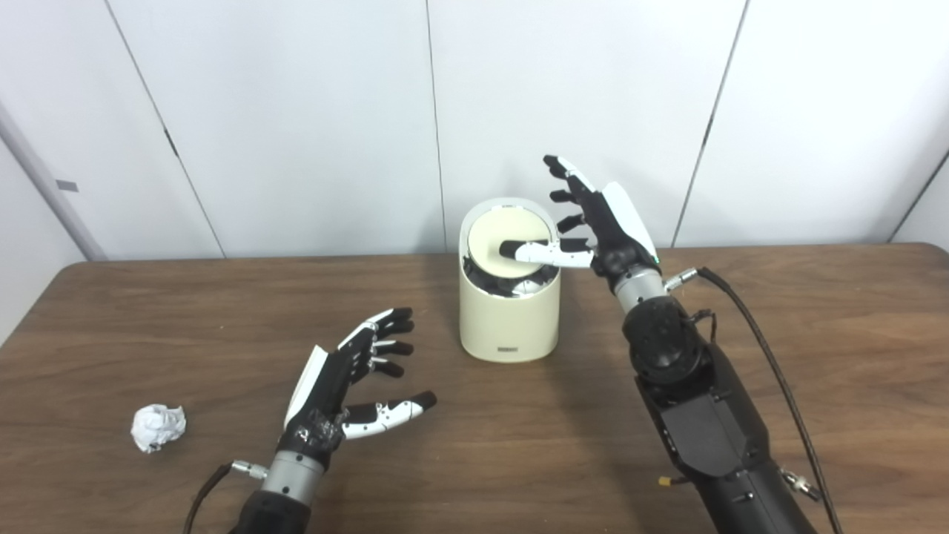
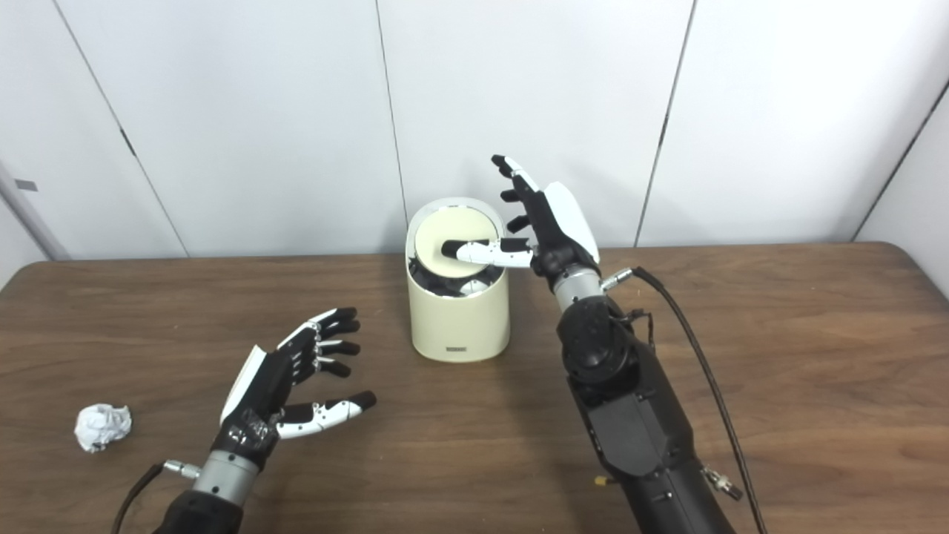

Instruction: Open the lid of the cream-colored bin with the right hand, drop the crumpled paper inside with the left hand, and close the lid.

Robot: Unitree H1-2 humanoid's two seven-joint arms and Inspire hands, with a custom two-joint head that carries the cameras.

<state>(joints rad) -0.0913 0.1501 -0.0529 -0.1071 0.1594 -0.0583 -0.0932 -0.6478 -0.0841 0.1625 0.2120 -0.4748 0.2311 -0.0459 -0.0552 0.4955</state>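
The cream-colored bin stands at the table's middle back. Its round lid is tilted, and a dark, shiny band with a white reflection shows below its front edge. My right hand is open just right of the bin, its thumb lying across the lid and the other fingers spread upward. A white ball of crumpled paper lies on the table at the front left. My left hand hovers open between the paper and the bin, holding nothing.
The brown wooden table runs to a white panelled wall behind. A black cable trails beside my right forearm.
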